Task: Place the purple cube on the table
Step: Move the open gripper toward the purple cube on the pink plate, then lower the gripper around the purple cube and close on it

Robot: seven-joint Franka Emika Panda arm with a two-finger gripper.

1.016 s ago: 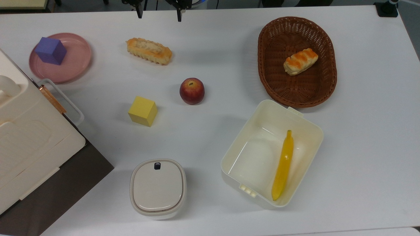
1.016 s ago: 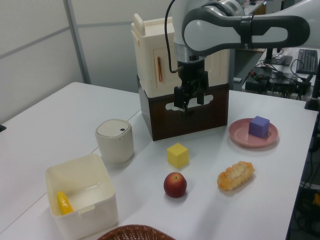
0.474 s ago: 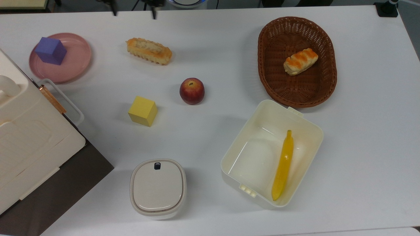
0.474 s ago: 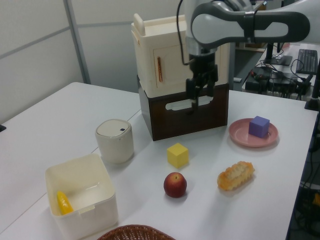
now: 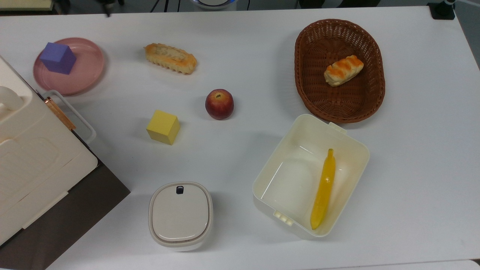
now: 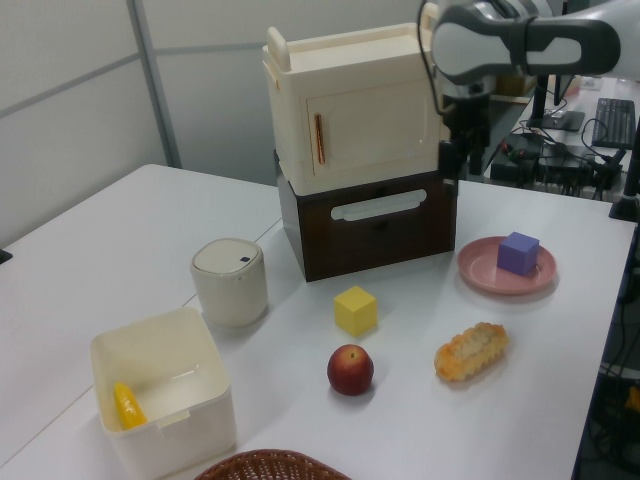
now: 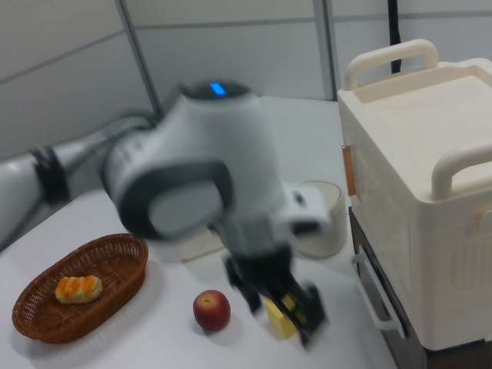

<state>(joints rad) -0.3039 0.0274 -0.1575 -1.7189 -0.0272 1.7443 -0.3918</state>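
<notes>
On pink plate [image 5: 80, 71], purple cube [image 5: 57, 57] sits, toward plate's rim nearest cream cabinet [image 6: 350, 115]; plate on white table [image 5: 247, 56]; gripper [image 6: 450, 160] hangs in air near plate, beside cabinet, holding nothing; claw spread wide; yellow cube [image 5: 163, 126] well apart from plate.

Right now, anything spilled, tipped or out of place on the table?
Nothing stands out. The purple cube sits flat on the pink plate, off-centre toward the top view's left. The yellow cube, apple and lidded canister stand upright on the table. No spills or damage visible.
</notes>
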